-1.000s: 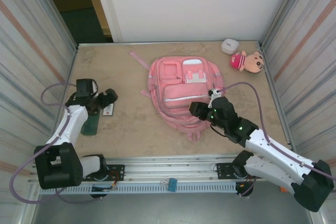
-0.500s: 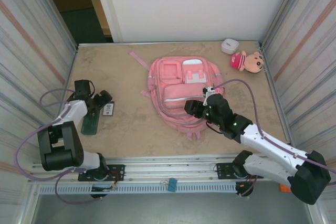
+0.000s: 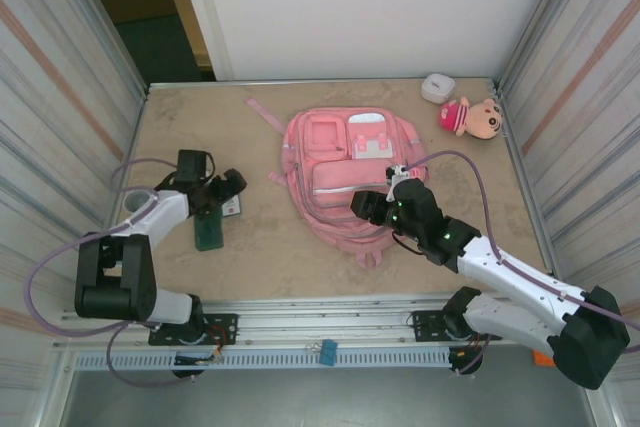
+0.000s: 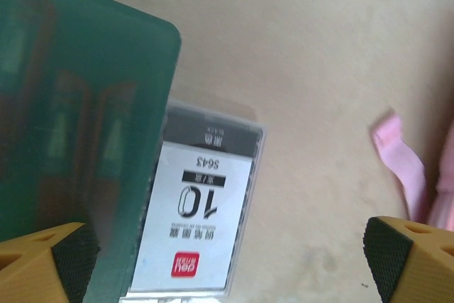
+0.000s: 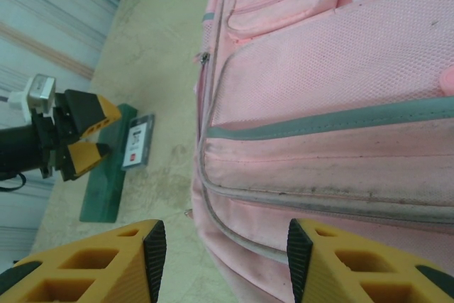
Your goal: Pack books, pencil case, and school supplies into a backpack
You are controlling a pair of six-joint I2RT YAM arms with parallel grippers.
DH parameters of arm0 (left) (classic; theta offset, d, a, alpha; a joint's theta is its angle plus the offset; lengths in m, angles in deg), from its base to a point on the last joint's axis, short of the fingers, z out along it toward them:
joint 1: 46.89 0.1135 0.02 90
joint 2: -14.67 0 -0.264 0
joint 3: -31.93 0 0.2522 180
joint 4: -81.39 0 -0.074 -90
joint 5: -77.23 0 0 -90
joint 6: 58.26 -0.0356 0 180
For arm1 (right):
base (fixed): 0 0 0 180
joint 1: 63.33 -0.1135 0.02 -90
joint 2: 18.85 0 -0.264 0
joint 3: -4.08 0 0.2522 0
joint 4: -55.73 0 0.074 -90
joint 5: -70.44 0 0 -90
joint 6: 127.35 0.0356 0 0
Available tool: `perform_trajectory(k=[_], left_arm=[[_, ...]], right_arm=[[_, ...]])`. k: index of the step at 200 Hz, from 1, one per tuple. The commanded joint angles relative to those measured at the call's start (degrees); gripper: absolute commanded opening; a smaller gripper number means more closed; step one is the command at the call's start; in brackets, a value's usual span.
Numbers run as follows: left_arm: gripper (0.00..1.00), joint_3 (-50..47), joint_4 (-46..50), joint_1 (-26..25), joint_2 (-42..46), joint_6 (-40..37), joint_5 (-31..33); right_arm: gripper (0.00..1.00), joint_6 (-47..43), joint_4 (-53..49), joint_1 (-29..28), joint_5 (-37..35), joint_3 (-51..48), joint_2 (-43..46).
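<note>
Two matching robot arms. The left arm (image 3: 160, 215) and right arm (image 3: 512, 282) have smooth white shells between bulky black joints. A lilac cable (image 3: 482, 175) loops loosely along each arm. Small green lights (image 3: 452, 240) glow on the right arm. The left tool (image 3: 220, 195) and right tool (image 3: 366, 208) have black bodies. Their fingers (image 5: 99, 264) are yellow-orange with hollow ribbing, faced with black pads (image 5: 154, 252). Black bases (image 3: 215, 329).
</note>
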Motion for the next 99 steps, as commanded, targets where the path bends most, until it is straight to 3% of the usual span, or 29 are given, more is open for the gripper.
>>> perform_trajectory(k=[1, 37, 71, 99], left_arm=[[0.99, 1.24, 1.59, -3.78, -1.10, 3.37, -1.06], [0.99, 4.80, 7.20, -5.54, 0.73, 2.03, 0.57], [0.98, 8.02, 21.18, -5.07, 5.98, -0.98, 11.62], [0.98, 7.34, 26.38, -3.80, 7.45, -4.09, 14.18]], right_arm=[[0.50, -1.64, 0.94, -0.48, -0.06, 1.85, 0.07], [0.50, -1.72, 0.47, -0.58, -0.25, 1.83, 0.76], [0.50, -2.14, -0.14, -0.60, -1.06, 1.41, 1.65], [0.50, -2.34, 0.28, -0.54, -1.01, 1.48, 1.28]])
